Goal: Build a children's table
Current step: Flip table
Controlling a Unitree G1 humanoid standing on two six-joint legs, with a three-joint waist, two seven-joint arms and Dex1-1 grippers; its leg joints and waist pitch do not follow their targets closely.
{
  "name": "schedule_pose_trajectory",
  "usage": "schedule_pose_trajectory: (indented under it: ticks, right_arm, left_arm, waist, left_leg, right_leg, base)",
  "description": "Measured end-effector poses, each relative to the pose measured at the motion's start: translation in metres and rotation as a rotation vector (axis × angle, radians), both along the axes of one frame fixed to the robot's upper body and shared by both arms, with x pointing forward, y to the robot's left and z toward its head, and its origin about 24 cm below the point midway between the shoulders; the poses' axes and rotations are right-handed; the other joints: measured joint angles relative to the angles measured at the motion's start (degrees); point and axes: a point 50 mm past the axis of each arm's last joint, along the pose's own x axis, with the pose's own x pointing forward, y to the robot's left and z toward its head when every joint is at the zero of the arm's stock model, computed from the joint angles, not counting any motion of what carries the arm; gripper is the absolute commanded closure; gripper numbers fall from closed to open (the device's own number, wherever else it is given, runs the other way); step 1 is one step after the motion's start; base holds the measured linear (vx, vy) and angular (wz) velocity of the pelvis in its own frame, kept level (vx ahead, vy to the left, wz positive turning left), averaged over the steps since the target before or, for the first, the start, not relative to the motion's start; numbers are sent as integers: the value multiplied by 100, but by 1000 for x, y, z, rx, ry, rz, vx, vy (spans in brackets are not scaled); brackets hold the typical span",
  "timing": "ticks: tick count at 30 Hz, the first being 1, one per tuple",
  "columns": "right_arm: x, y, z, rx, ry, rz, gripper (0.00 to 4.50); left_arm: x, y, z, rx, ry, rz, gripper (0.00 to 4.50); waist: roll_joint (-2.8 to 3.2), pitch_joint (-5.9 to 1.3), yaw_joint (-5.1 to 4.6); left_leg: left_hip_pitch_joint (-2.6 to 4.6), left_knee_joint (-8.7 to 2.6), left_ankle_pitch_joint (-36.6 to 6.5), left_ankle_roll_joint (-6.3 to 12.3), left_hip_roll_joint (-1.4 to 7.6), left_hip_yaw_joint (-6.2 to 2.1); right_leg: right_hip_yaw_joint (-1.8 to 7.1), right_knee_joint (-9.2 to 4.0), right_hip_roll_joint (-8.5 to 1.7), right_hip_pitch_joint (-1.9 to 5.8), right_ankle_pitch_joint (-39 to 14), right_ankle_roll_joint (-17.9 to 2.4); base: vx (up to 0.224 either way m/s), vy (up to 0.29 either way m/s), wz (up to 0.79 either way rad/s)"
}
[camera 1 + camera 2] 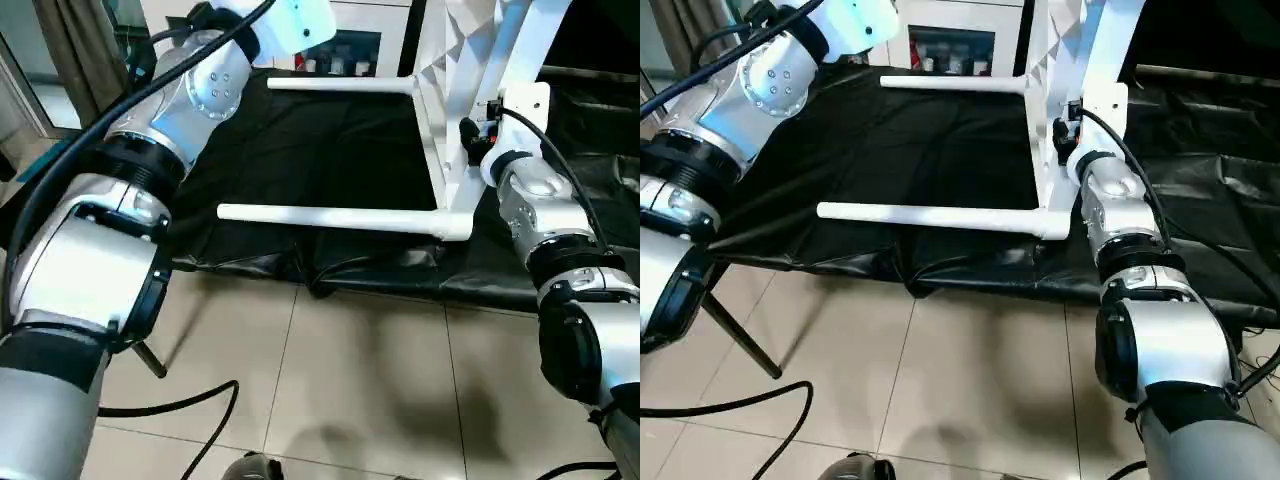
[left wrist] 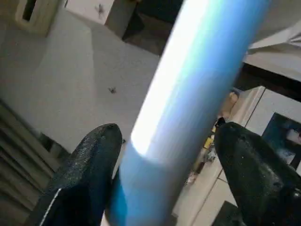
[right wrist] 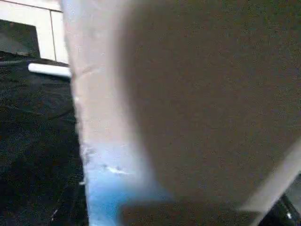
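**Trainee:** Head views first. What do you count?

**Operator:** I count one children's table (image 1: 447, 150), tipped on its side on the black-draped work table (image 1: 300, 160). Its top stands on edge, ribbed underside facing sideways. Two white tubular legs are seated in round corner sockets and run level above the cloth: the near leg (image 1: 330, 217) and the far leg (image 1: 340, 85). The flat white edge of the upright top rises steeply. The cloth is glossy and creased; the floor (image 1: 350, 380) is pale tile. A white cabinet (image 1: 955, 45) behind holds small bottles on its shelf; I cannot count them.

**Trainee:** And the arms?

**Operator:** Two silver forearms. The right gripper (image 1: 472, 130) sits against the table top's edge near the near corner socket. I cannot tell from here how its fingers stand.

**Trainee:** Left wrist view?

**Operator:** The left gripper (image 2: 164, 174) shows two black, grainy fingers (image 2: 89, 165) set apart, one smooth round white tube (image 2: 188, 94) running between them. I see gaps on both sides; the jaws are released, not clamping.

**Trainee:** Right wrist view?

**Operator:** One flat white plastic panel (image 3: 188, 103), very close, plus one leg tip (image 3: 49, 69) over the cloth. The right jaws' state stays undetermined.
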Motion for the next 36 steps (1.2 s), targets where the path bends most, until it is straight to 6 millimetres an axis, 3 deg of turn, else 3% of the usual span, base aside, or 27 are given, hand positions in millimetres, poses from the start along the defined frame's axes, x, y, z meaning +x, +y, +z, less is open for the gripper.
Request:
schedule_pose_trajectory:
  ticks: [3, 4, 6, 9, 11, 15, 17, 22, 24, 36]
  right_arm:
    - [0, -2, 0, -4, 1, 1, 253]
    - [0, -4, 1, -7, 1, 0, 253]
    - [-1, -6, 1, -15, 2, -2, 254]
    - [-2, -16, 5, -51, 0, -13, 254]
    - [-1, -20, 13, -76, -13, -14, 254]
    - [-1, -36, 43, -162, -66, -27, 254]
    - [-1, -43, 70, -234, -128, -33, 254]
    - [-7, -51, 134, -395, -280, -64, 255]
    - [-8, -52, 142, -428, -287, -71, 255]
    - [-10, -42, 182, -590, -262, -32, 255]
  left_arm:
    - [0, -1, 3, -48, 5, -19, 125]
    - [0, -2, 3, -55, 11, -25, 155]
    - [0, -4, 3, -65, 27, -36, 166]
    - [1, -9, 2, -91, 81, -66, 169]
    - [2, -9, 3, -129, 110, -82, 181]
    - [2, -12, 7, -251, 181, -133, 182]
    - [3, -9, 10, -355, 218, -158, 182]
    - [5, -4, 9, -588, 274, -210, 182]
    - [6, -5, 6, -628, 295, -223, 182]
    - [6, -2, -24, -797, 343, -234, 183]
  waist:
    - [0, 0, 17]
    - [1, 1, 26]
    - [4, 2, 38]
    - [45, 10, 94]
    - [103, 15, 126]
    - [188, 7, 257]
    - [219, 4, 314]
    - [180, 13, 385]
    - [138, 27, 378]
    - [74, 30, 272]
  left_leg:
    - [0, 0, 0, 0, 0, 0]
    - [0, 0, 0, 0, 0, 0]
    - [0, 0, 0, 0, 0, 0]
    - [0, 0, -1, 2, -5, 4]
    - [-2, -1, -1, 5, -8, 12]
    - [-8, -1, 12, 36, -8, 20]
    - [-12, -2, 14, 41, -7, 26]
    - [-17, 7, 10, 50, -3, 26]
    - [-20, 15, 9, 57, -2, 25]
    - [-27, 23, -14, 78, -37, 34]
  right_leg:
    - [0, 0, 0, 0, 0, 0]
    - [0, 1, 0, 0, 0, 0]
    - [0, 0, -1, 0, 0, 0]
    - [1, 0, -5, 0, 0, -1]
    - [2, 1, -12, -3, 0, -1]
    - [2, 0, -15, -9, -1, -2]
    - [-2, 1, -19, -12, -3, -4]
    - [-8, -1, -19, -8, -8, -9]
    - [-8, -1, -19, -8, -7, -10]
    - [-8, -5, -63, -1, -5, -13]
  base:
    - [0, 0, 0]
    - [0, 0, 0]
    - [0, 0, 0]
    - [0, 0, 0]
    - [0, 0, 0]
    - [0, 0, 0]
    - [0, 0, 0]
    - [0, 0, 0]
    - [0, 0, 0]
    - [0, 0, 0]
